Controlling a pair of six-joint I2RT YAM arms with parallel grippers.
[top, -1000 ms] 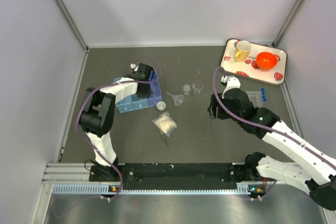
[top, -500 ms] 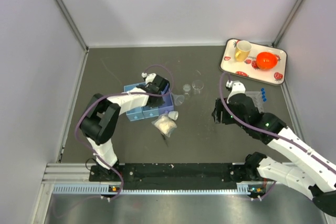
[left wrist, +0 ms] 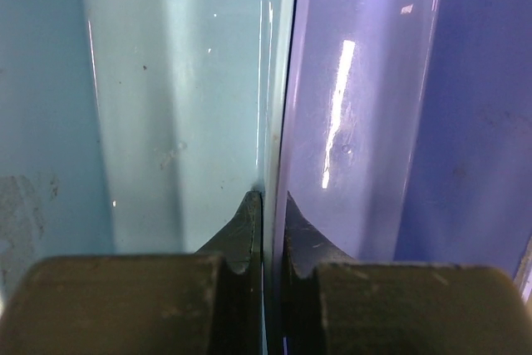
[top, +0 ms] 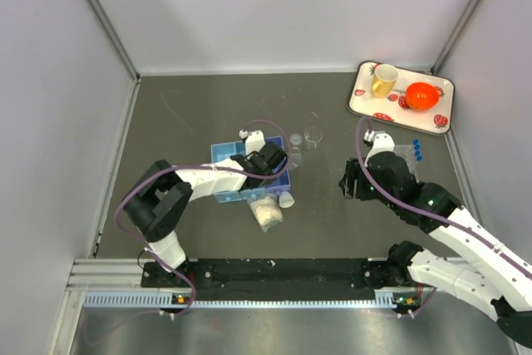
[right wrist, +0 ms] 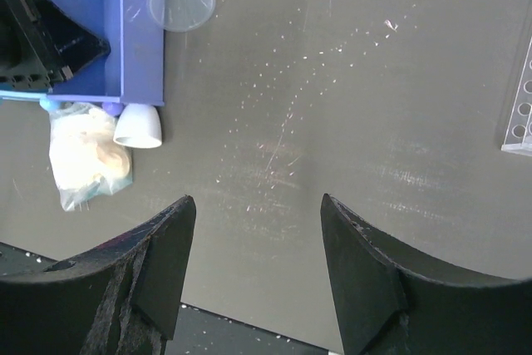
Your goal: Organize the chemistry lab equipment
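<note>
So far: little looks sorted; the tray (top: 224, 154), mid-desk, shows no equipment inside, as far as it is visible.
Left tool (left wrist: 264, 205): pressed together on the tray's divider wall.
Right tool (right wrist: 258, 205): spread, holding nothing, over the desk (top: 191, 106) toward its right edge.
Left to do: bag (top: 266, 214) and white cup (top: 286, 199) just beside the tray's near side, funnel (right wrist: 179, 2) at its right side, beakers (top: 312, 135) beyond, rack (top: 405, 154) with tubes (top: 416, 149) by the right edge; all loose.
Desk: dark grey, scratched, speckled white.
Room: pale walls (top: 274, 6) on three sides; strawberry tray (top: 359, 101) in the far right corner.
</note>
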